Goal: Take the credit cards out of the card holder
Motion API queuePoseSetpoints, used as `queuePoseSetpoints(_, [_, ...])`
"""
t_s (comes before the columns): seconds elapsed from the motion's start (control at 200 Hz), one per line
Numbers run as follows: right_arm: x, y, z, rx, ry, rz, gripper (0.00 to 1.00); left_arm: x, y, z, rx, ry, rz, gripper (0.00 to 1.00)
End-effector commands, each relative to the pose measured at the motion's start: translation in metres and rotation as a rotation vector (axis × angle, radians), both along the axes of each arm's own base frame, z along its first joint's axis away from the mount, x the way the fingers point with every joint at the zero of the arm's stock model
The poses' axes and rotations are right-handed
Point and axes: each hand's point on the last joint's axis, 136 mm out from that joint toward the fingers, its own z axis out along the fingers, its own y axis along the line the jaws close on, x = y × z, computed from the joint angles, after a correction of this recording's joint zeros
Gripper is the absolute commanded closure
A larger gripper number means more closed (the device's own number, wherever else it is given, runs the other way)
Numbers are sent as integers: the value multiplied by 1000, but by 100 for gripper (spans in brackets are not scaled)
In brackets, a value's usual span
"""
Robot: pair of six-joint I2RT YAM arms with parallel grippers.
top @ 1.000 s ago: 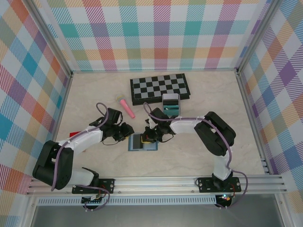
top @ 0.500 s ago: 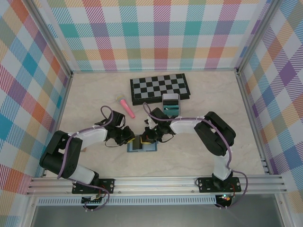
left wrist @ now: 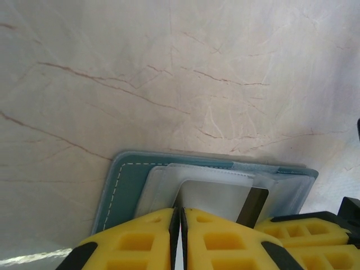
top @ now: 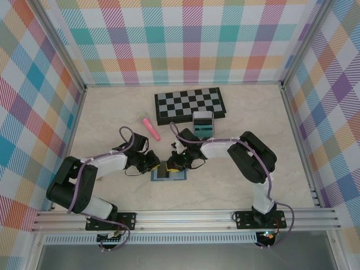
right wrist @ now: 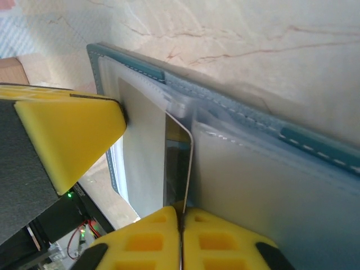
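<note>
The right gripper (right wrist: 181, 236) is closed tight, and the thin edge of one credit card (right wrist: 174, 169) runs straight into the slit between its fingers, so it looks pinched. That card stands partly out of its clear pocket. The left gripper (left wrist: 179, 225) is nearly closed too. I cannot tell whether it holds anything. Over the last second its arm has folded in from the left, bringing it against the left side of the card holder (left wrist: 126, 185), which lies open on the counter (top: 253, 112) between the two. That reads as bracing for the pull. One small grey-and-teal object lies farther off, beside the chessboard (top: 190, 104).
</note>
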Motion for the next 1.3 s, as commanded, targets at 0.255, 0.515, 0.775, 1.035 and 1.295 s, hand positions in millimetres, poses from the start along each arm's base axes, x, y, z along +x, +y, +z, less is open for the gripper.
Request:
queuePoseSetpoints(0.255, [-1,-37,25,-92,-105,8,100,-16,9,25,50,4,-26,71])
queuePoseSetpoints(0.515, [2,-60,96,-69,-390,104,100,-8,-1,68,-53,-102,-49,40])
queuePoseSetpoints(0.775, [0,-72,178,161,-476,122,100,-1,-36,139,-347,-258,-148,14])
queuePoseSetpoints(1.035, [15,-81,221,286,-391,36,100,17,-50,188,-487,-375,-201,11])
queuePoseSetpoints(1.295, [38,-77,244,426,-309,46,100,43,-54,217,-528,-441,-141,15])
